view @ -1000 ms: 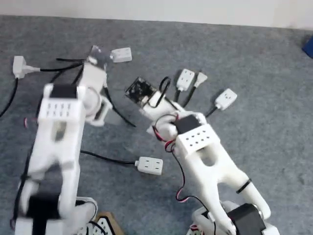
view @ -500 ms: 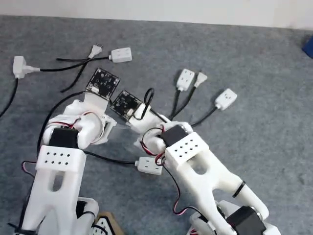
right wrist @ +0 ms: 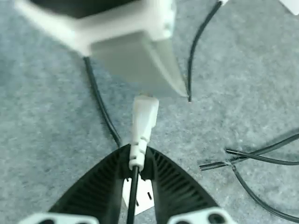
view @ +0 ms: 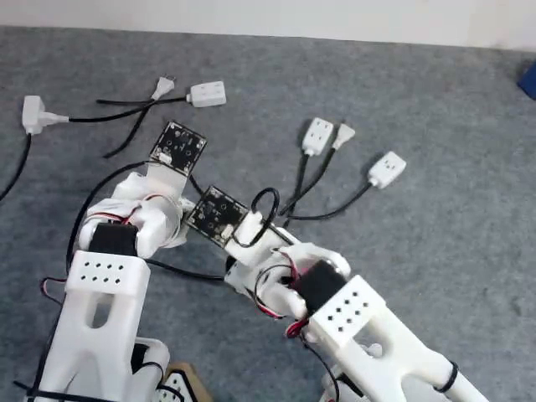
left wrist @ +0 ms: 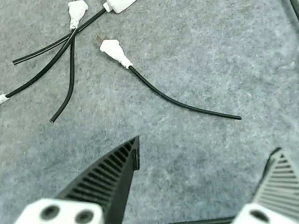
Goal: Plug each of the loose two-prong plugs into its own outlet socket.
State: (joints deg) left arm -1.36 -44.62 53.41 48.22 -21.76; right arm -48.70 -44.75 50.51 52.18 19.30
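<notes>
Left pincer [left wrist: 207,144] spread wide — loose plug [left wrist: 113,49] lies on grey carpet [left wrist: 210,56] beyond.

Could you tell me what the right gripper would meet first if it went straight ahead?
Probably the left arm's white housing, right beyond the two-prong plug in the right gripper; depth is unclear.

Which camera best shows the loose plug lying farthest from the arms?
The high view: the plug lies whole beside an outlet, cable trailing. The left wrist view shows the plug at the picture's edge.
</notes>
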